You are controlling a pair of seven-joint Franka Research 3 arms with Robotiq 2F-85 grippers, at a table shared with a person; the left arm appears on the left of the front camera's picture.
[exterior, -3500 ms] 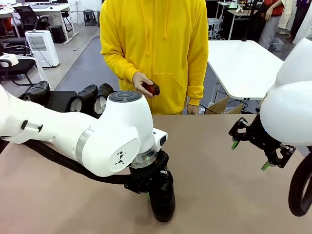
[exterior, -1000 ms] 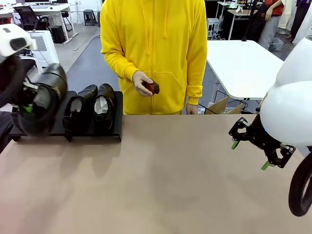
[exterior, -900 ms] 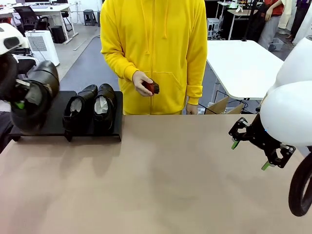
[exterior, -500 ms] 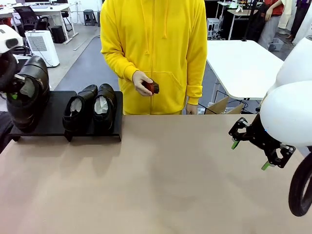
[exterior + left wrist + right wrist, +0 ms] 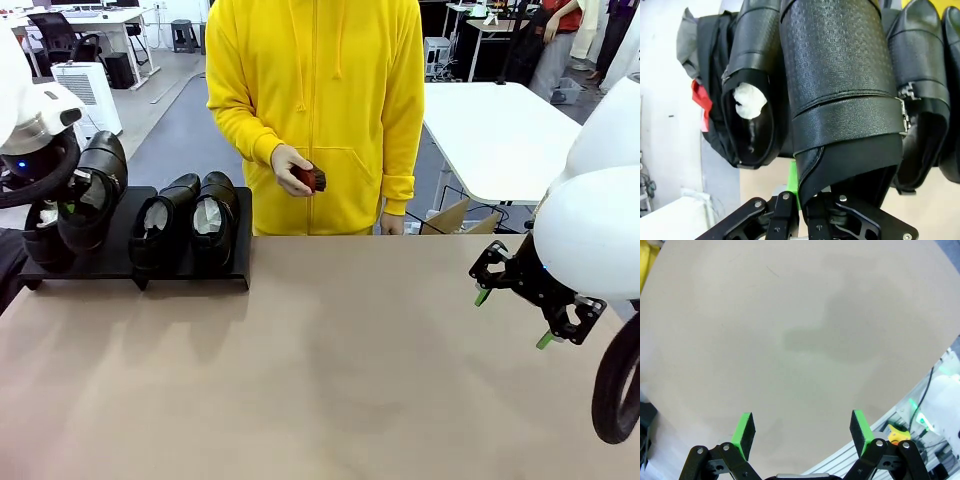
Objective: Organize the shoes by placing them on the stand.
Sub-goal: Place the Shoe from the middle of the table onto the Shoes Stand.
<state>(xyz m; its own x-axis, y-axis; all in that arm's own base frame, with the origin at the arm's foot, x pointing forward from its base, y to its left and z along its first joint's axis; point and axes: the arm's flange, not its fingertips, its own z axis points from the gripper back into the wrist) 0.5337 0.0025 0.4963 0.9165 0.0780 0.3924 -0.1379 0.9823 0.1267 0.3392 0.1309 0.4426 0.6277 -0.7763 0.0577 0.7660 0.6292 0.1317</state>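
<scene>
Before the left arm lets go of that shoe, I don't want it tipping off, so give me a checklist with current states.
1. Left gripper shut on the held shoe: ok.
2. Held shoe over the stand: ok, above its left part.
3. Free slot beneath it: ok, a gap lies between the far-left shoe and the two right shoes.
4. Held shoe level: not ok, it hangs tilted.
5. Sole resting on the stand: cannot tell.
6. Right gripper out of the way: ok, open over the table.
</scene>
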